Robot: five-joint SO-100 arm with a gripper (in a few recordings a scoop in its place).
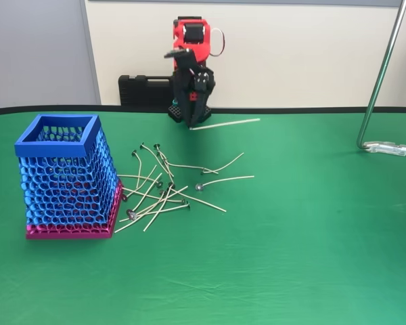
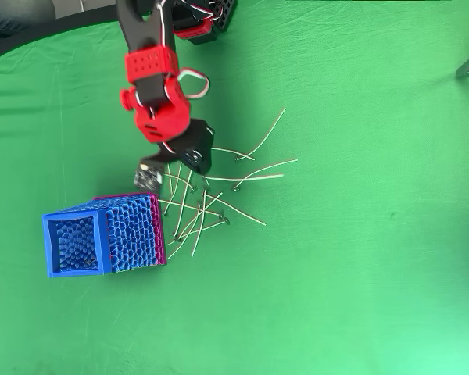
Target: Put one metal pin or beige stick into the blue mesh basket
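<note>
The red and black gripper [image 1: 191, 122] hangs above the green table behind the pile, shut on one beige stick [image 1: 227, 123] that juts out level to the right. From overhead the gripper [image 2: 198, 166] is over the pile's upper part, and the held stick [image 2: 250, 177] points right. Several more beige sticks with small metal discs [image 1: 164, 191] lie scattered on the cloth [image 2: 197, 211]. The blue mesh basket [image 1: 57, 139] stands upright on its magenta base left of the pile, in the overhead view at lower left [image 2: 102, 234], below and left of the gripper.
A black case [image 1: 145, 88] sits against the wall behind the arm. A metal stand pole [image 1: 382, 74] with a clamp foot [image 1: 392, 147] rises at the right. The green table [image 1: 311, 237] stretches wide at the front and right.
</note>
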